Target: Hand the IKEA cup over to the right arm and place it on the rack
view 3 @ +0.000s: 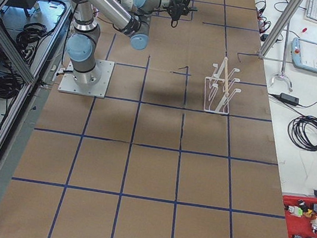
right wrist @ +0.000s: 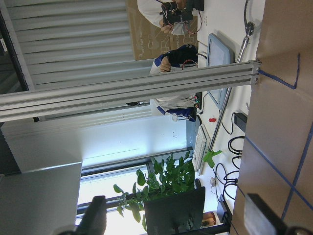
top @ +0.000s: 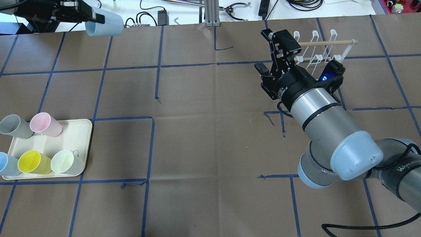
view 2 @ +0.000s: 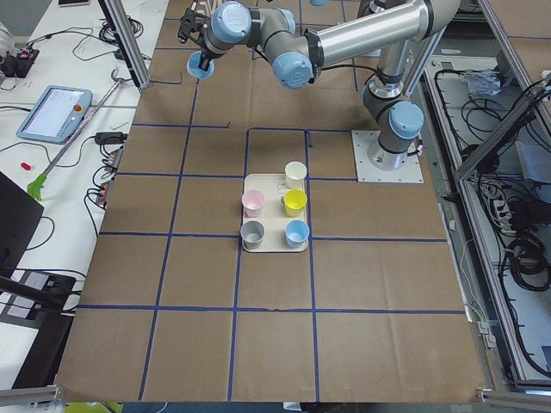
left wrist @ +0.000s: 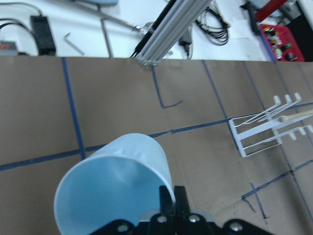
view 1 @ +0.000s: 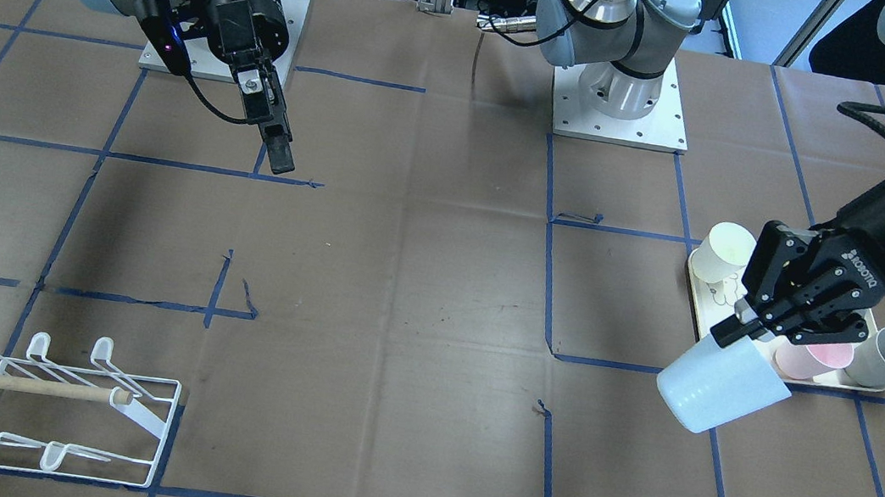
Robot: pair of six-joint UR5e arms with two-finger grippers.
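My left gripper [view 1: 742, 333] is shut on the rim of a pale blue cup [view 1: 719, 388] and holds it tilted in the air, above the table beside the tray. In the overhead view the left gripper [top: 93, 18] and the cup [top: 105, 26] are at the far left edge of the table. The left wrist view shows the cup's open mouth [left wrist: 115, 186] with one finger inside the rim. My right gripper [top: 264, 51] is open and empty, raised near the white wire rack [top: 322, 52]. The rack [view 1: 46, 402] holds no cup.
A cream tray [top: 80, 130] holds a grey cup [top: 13, 126], a pink cup [top: 46, 124], a yellow cup [top: 31, 162], a pale green cup [top: 64, 162] and a blue cup [top: 6, 164]. Brown paper with blue tape lines covers the table.
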